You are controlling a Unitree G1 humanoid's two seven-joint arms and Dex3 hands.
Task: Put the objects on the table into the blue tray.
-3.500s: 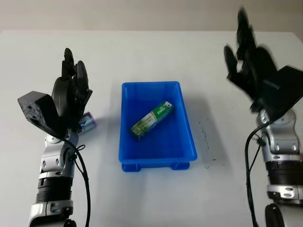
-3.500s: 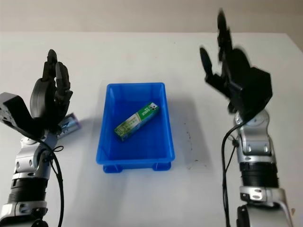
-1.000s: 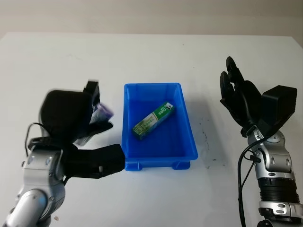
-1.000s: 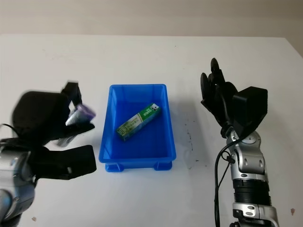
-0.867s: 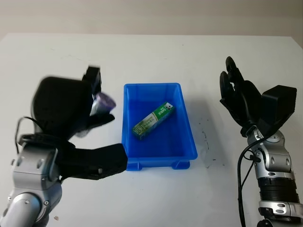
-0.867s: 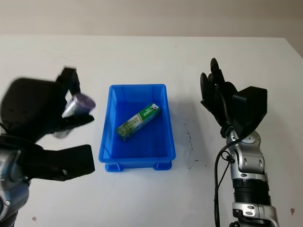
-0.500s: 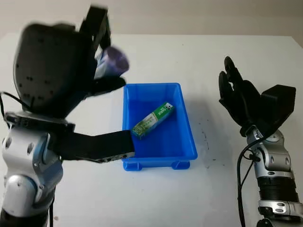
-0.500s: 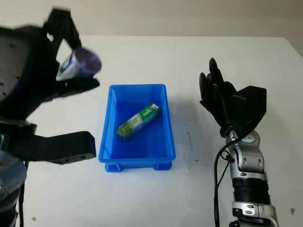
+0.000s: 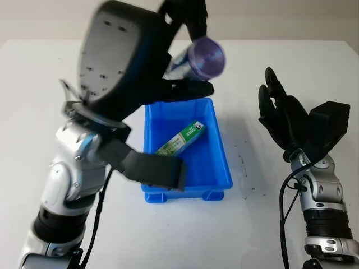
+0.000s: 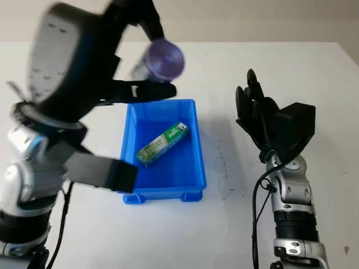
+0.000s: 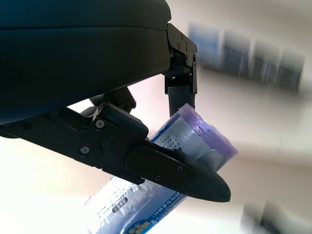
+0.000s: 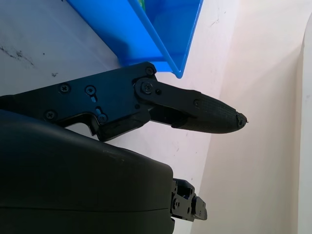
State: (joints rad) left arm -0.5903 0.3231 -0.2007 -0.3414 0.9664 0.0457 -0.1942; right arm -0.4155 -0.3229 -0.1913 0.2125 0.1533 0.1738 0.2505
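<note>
My left hand (image 9: 168,67) raised high over the blue tray's (image 9: 223,162) far end, fingers clamped on a purple-capped tube (image 9: 197,58) — label half hidden, green box (image 9: 180,140) lying inside the tray, my right hand (image 9: 283,120) open beside it — holding nothing.

Black, glossy shell on the left hand (image 9: 168,67), dotted with small screws and tapering into jointed black fingers (image 11: 175,170) pinned with visible bolts. Silver, ribbed metal segments stacked along the left arm (image 9: 70,185), with a flat black bracket at the wrist and a thin black cable looping beside. Matching black right hand (image 10: 261,120) with a boxy black housing behind, atop the right arm (image 10: 291,207) of silver joints, dark bands and curling black cable. Textured rubber pad on 1 right fingertip (image 12: 214,114).
</note>
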